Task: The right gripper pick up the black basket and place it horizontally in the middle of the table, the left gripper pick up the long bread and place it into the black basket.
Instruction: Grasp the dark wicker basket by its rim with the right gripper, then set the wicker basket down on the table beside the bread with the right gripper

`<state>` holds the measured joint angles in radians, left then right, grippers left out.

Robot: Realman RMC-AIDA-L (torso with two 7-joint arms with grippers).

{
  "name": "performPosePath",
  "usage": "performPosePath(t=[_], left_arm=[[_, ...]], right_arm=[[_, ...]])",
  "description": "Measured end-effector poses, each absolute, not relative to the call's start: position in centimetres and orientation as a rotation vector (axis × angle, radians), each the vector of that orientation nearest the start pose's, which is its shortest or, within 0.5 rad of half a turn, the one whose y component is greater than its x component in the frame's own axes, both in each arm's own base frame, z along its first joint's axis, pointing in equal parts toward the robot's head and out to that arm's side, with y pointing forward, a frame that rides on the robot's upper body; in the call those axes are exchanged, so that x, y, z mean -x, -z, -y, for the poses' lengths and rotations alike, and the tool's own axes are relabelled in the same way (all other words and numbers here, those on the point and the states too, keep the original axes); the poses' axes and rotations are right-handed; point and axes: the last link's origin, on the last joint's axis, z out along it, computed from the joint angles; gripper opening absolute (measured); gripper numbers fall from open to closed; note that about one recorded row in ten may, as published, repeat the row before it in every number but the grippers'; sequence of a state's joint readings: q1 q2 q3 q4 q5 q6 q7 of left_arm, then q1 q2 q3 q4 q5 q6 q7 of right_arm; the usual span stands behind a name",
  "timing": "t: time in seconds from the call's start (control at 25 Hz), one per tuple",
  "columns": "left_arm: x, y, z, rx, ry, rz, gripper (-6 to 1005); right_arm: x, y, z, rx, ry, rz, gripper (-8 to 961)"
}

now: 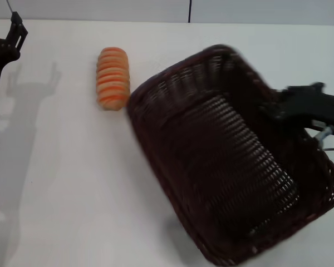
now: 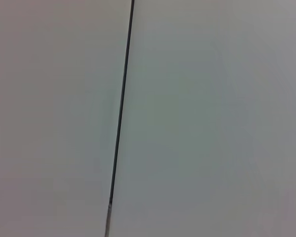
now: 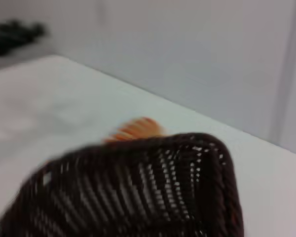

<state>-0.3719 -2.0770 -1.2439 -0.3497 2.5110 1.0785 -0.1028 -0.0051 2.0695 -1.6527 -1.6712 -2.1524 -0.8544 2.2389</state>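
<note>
Surface: white table (image 1: pixel 67 189) fills the head view; a pale wall with one dark vertical seam runs along the top edge.
Count: we log one black basket (image 1: pixel 228 161), one long bread (image 1: pixel 113 78), two grippers.
Basket: lower right of the head view, set at a diagonal, its open mouth tipped toward the camera and its outline blurred; we cannot tell whether its base touches the table.
Bread: upper centre-left of the head view, lying flat on the table with its long axis running top to bottom, just beside the basket's upper-left corner; we cannot tell whether the two touch.
Right gripper (image 1: pixel 275 108): right edge of the head view, at the basket's upper-right rim, fingers pinched onto the rim.
Left gripper (image 1: pixel 16 30): top-left corner of the head view, well apart from the bread; fingers spread open. One green light shows on that arm at the left edge.
Right wrist view only: basket corner (image 3: pixel 187 173) up close, the bread (image 3: pixel 135 129) peeking over its rim, a dark blurred shape at upper left.
Left wrist view only: bare pale panels with one dark seam; no task item shows.
</note>
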Motion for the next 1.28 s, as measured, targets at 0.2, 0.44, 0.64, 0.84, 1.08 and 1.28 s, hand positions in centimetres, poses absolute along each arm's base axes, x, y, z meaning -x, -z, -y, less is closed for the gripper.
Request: performPosePath(t=[0.2, 0.44, 0.64, 0.84, 1.08, 1.28], left_arm=[[32.0, -1.4, -34.8, 1.411, 0.763, 0.568, 849], [31.9, -1.4, -34.8, 1.406, 0.788, 0.59, 849], [31.9, -1.4, -34.9, 1.401, 0.813, 0.612, 848], [31.8, -1.4, -35.0, 1.402, 0.816, 0.609, 848], [31.7, -1.4, -35.0, 1.402, 0.819, 0.611, 848], [31.5, -1.3, -35.2, 1.406, 0.821, 0.611, 848]], right_arm=[[-17.9, -0.2, -30.3, 2.567, -0.351, -0.543, 241], [-16.2, -0.9, -30.7, 2.744, -0.351, -0.432, 204], [-16.1, -1.6, -31.9, 2.813, -0.264, -0.375, 183], [-15.4, -1.1, -32.6, 2.85, -0.201, -0.249, 186], [-14.0, -0.2, -33.6, 2.891, -0.195, -0.155, 183], [-13.5, 0.7, -35.2, 2.899, -0.182, -0.103, 179]])
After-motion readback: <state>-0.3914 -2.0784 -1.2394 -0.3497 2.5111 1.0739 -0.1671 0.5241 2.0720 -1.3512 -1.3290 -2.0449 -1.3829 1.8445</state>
